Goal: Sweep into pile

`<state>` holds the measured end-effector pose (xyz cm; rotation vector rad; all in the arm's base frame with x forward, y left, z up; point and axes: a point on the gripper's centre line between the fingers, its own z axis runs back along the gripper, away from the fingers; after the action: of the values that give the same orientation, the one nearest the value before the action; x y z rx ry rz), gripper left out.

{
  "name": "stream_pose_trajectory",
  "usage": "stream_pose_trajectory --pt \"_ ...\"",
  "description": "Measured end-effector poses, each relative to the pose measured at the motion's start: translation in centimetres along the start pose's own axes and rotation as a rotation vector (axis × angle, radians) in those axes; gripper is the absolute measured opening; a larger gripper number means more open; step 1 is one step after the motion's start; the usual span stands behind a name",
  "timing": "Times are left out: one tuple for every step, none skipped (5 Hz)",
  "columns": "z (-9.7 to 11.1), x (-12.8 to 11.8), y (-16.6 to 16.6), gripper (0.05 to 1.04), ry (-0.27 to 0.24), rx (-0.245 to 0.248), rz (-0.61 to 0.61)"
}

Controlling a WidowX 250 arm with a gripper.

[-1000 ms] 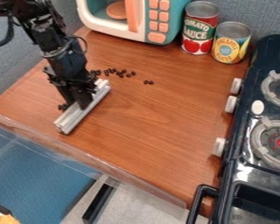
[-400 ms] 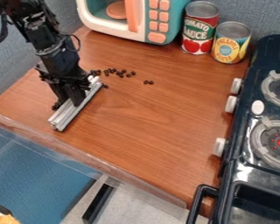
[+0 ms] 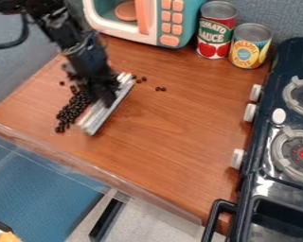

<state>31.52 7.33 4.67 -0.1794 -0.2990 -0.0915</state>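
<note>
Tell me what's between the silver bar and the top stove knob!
Past the bar: some little black beans, then bare wood up to the knob. The camera view shows it.

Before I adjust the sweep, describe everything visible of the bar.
The bar is long, straight and pale grey, lined lengthwise, perhaps metal. It slants across the brown counter, the tool meeting it near its middle. Dark beads crowd along its side at the picture's left; whether any touch it I cannot tell.

Left on brown wooden table (image 3: 166, 142): round black beans (image 3: 72, 108)
Back: boxy teal-white microwave (image 3: 153, 28), cylindrical red-yellow cans (image 3: 216, 32)
Right: boxy black stove (image 3: 262, 137)
</note>
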Motion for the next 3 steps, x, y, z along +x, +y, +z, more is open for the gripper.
stream_pose_trajectory --pt "-0.2 1.3 -2.8 0.331 -0.015 -0.038 -0.055" --pt "-0.2 3.6 -6.0 0.331 -0.042 -0.064 -0.129" --pt "-2.7 3.8 -6.5 0.331 0.039 -0.060 -0.084"
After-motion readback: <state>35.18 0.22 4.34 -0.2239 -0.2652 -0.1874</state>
